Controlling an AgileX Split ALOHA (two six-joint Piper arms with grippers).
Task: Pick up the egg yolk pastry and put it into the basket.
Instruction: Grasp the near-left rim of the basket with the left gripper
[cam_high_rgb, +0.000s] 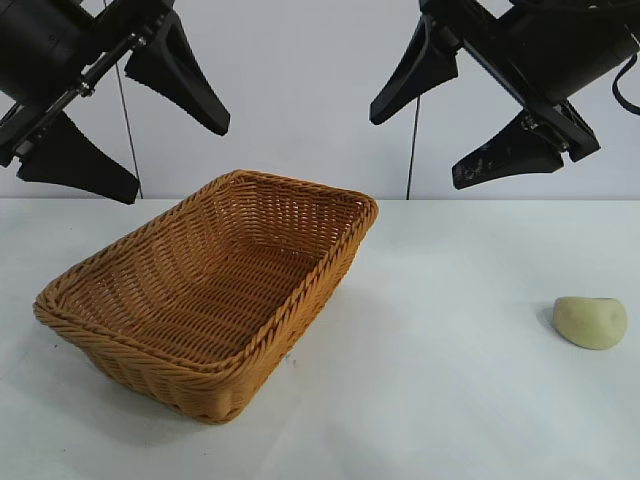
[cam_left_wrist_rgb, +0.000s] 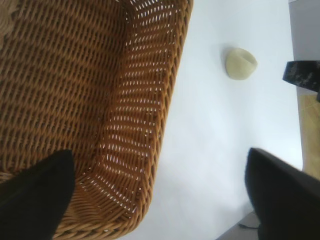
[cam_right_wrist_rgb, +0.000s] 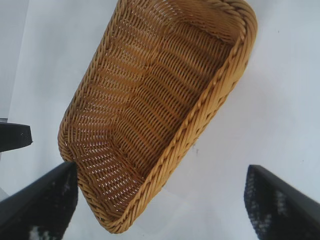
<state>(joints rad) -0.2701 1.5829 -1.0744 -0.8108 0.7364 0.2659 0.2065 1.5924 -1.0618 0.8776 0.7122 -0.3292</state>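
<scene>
Pre-grasp stage: both the left gripper (cam_high_rgb: 125, 115) and right gripper (cam_high_rgb: 450, 125) hung wide open, empty. The right one needed to descend onto the egg yolk pastry (cam_high_rgb: 590, 322), well apart from the basket (cam_high_rgb: 330, 265).

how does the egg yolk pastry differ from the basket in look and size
The egg yolk pastry is a small, smooth, pale yellowish lump; the wicker basket is far larger, orange-brown and woven. The pastry is solid and rounded; the basket is rectangular, open-topped and holds nothing. Both rest on the white table, apart from each other and untouched by either claw.
</scene>
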